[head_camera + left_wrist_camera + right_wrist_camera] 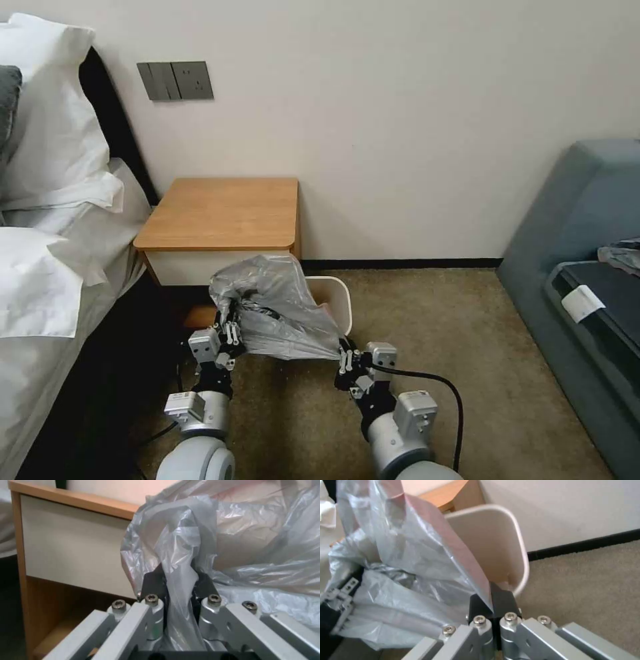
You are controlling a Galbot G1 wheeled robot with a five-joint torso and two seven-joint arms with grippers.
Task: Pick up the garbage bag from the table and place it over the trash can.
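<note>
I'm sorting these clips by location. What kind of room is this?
Most likely a hotel bedroom: a bed with white pillows on the left, a wooden nightstand against the wall, carpet underfoot, and a small trash can beside the nightstand.

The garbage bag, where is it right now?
In the head view the garbage bag hangs stretched between the left gripper and the right gripper, over the trash can, just in front of the table.

No legible text, label, brand or number on any surface in these views
</note>
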